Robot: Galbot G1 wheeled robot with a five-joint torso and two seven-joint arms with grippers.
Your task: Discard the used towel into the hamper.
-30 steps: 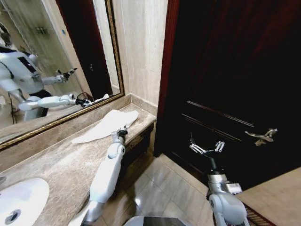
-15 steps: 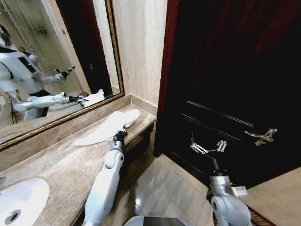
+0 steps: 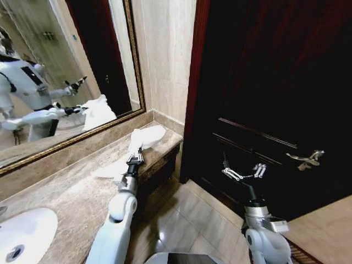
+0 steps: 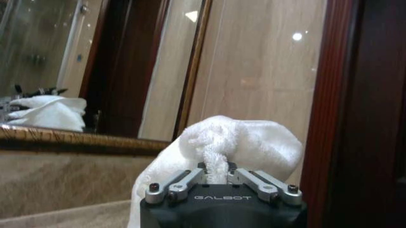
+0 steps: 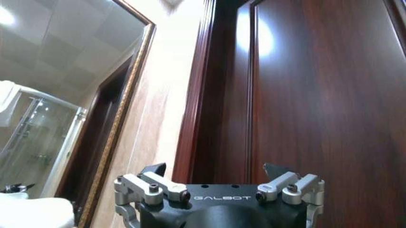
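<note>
The white towel [image 3: 144,137] is bunched up over the far end of the marble counter [image 3: 71,192], with one end still trailing on the stone. My left gripper [image 3: 133,159] is shut on a fold of it. In the left wrist view the towel [image 4: 241,140] bulges above the gripper [image 4: 216,175], pinched between the fingers. My right gripper [image 3: 242,172] hangs open and holds nothing in front of the dark door; the right wrist view shows the gripper [image 5: 216,173] with its jaws wide apart. A sliver of the ribbed reddish-brown hamper [image 3: 300,255] shows at the bottom right, beside my right arm.
A gold-framed mirror [image 3: 60,66] runs behind the counter and reflects me and the towel. A white sink [image 3: 22,234] is at the near left. The dark wooden door [image 3: 264,82] with a lever handle [image 3: 305,158] stands close on the right. Tiled floor [image 3: 192,214] lies between.
The towel lay flat a second ago; my left gripper has gathered and lifted it, and the arm has drawn back along the counter. The right arm has barely moved.
</note>
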